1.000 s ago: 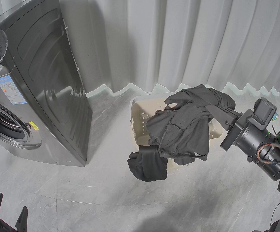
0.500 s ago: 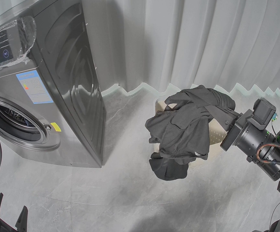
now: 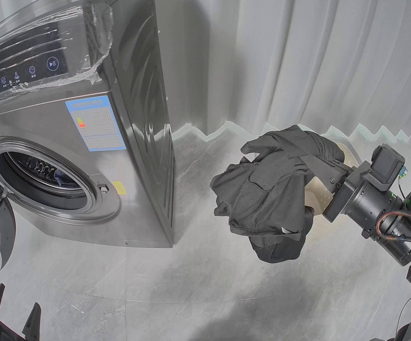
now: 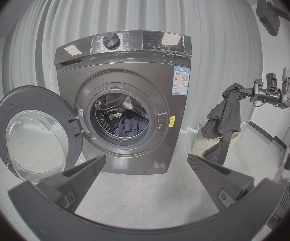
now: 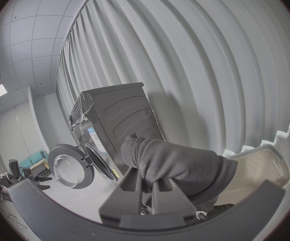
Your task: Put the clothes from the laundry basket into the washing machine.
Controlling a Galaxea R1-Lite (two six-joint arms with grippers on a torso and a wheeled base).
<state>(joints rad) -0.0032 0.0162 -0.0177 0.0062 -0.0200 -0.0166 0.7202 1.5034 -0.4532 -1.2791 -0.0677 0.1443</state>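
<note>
One dark garment [image 3: 267, 190] is clamped in the right gripper [image 5: 148, 181], held clear of the basket [image 5: 268, 161] for carrying to the washing machine [image 3: 134, 133]; the left gripper [image 4: 145, 157] is spread empty.

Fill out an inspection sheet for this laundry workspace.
Surface: grey stone-look floor.
Job's things: washing machine, door open, blue clothes in the drum; dark garment hanging from the right gripper, by the beige laundry basket.
Clutter: nothing seen.
Grippers: right gripper shut on the dark garment; left gripper open, low, facing the machine.
Cables: orange cable along the right arm.
Surroundings: white curtain behind; plastic film on the machine's control panel.
</note>
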